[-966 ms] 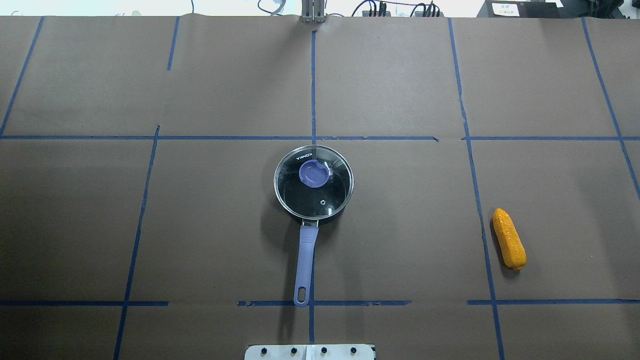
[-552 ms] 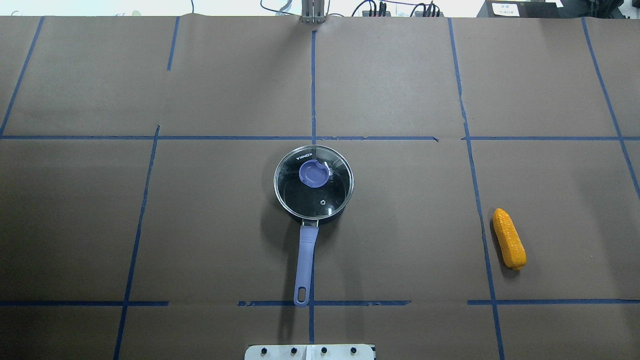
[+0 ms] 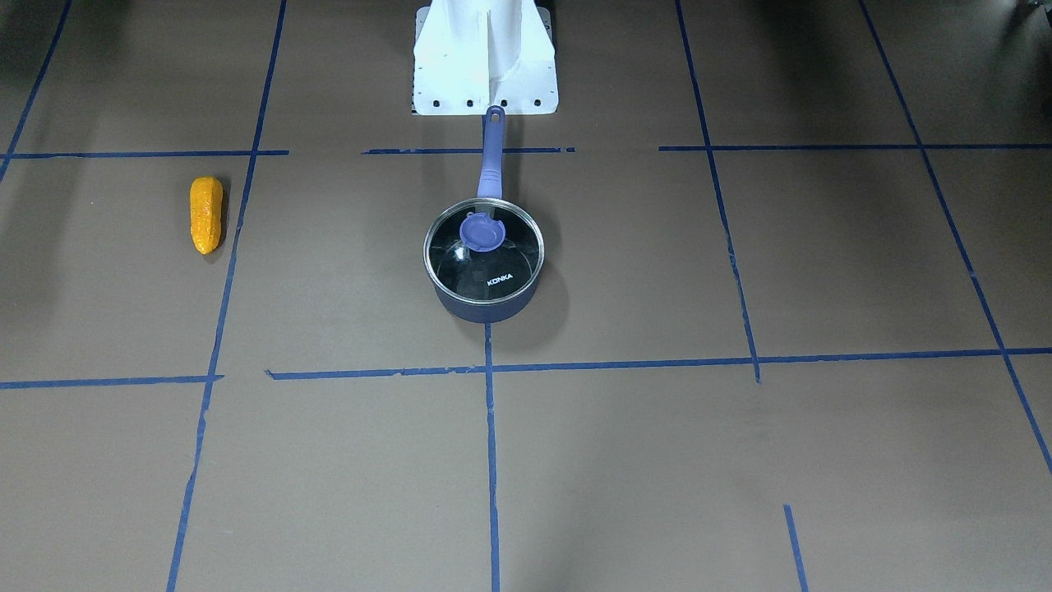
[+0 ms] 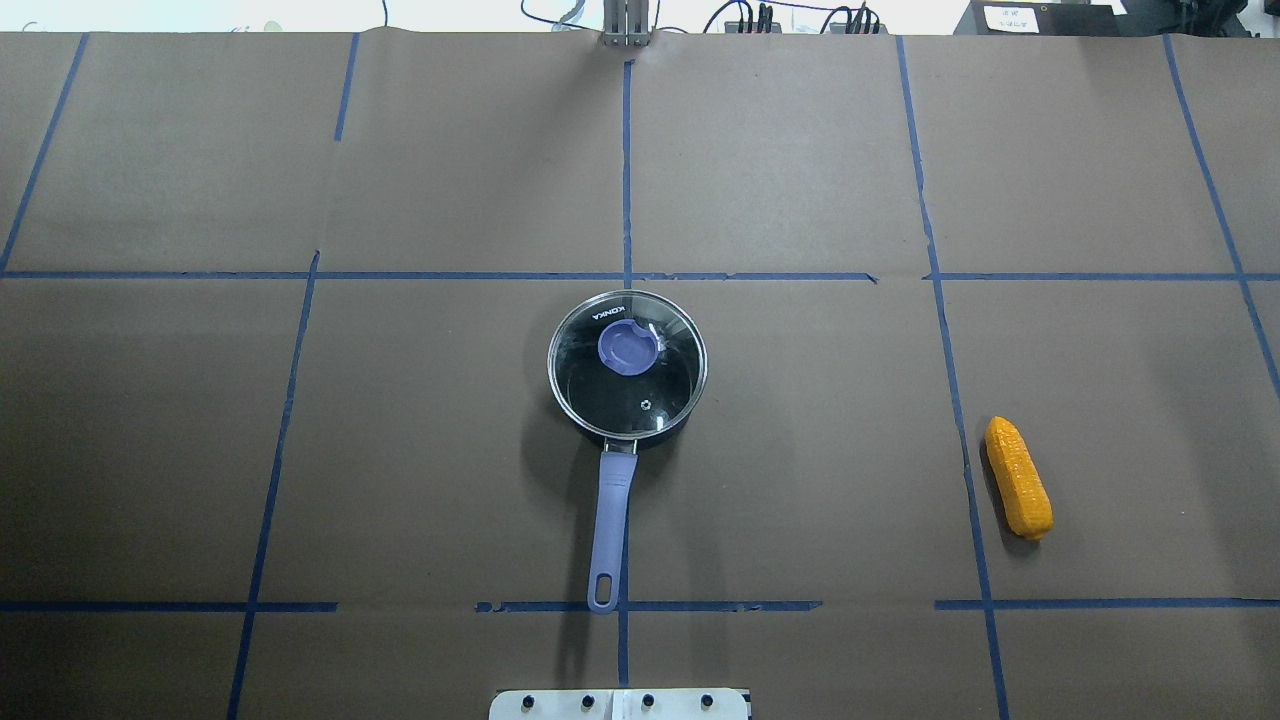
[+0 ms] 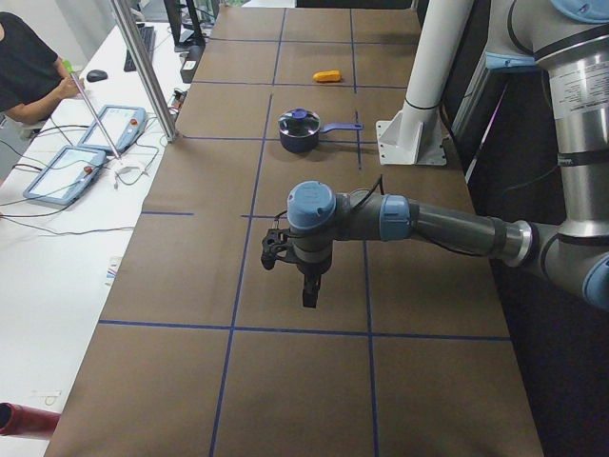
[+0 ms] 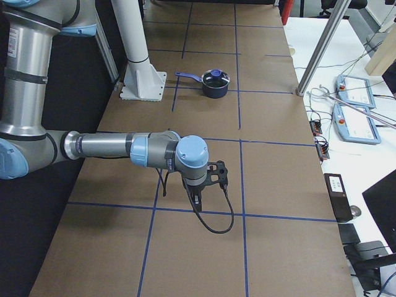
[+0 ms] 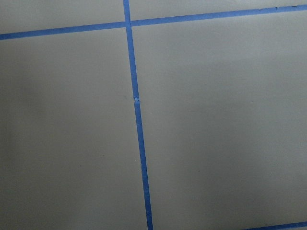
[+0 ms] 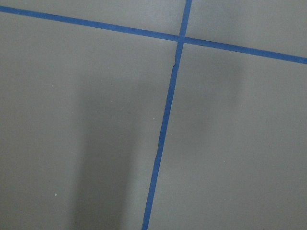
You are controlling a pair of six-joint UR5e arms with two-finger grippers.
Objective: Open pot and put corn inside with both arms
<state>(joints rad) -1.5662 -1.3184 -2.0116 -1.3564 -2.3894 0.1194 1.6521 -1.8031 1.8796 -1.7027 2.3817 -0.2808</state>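
Item 1: small dark-blue metal saucepan point(image 3: 481, 311) with a round glass "KONKA" lid point(image 4: 640, 392) seated on it, a blue knob point(image 4: 628, 348) and a long, straight purple-blue handle point(image 4: 612, 520) pointing toward the robot base. It stands at bench centre.
Item 2: bumpy orange-yellow corn cob point(image 4: 1018, 490), tapered, lying flat well apart on the robot's right.
Item 3: brown paper-covered bench point(image 4: 800, 150) with a blue tape grid point(image 7: 136, 110).
Only the side views show me the arms. The left claw point(image 5: 310, 297) and right claw point(image 6: 197, 201) hang over bare paper, far from the saucepan. I cannot tell whether either is clenched or released.
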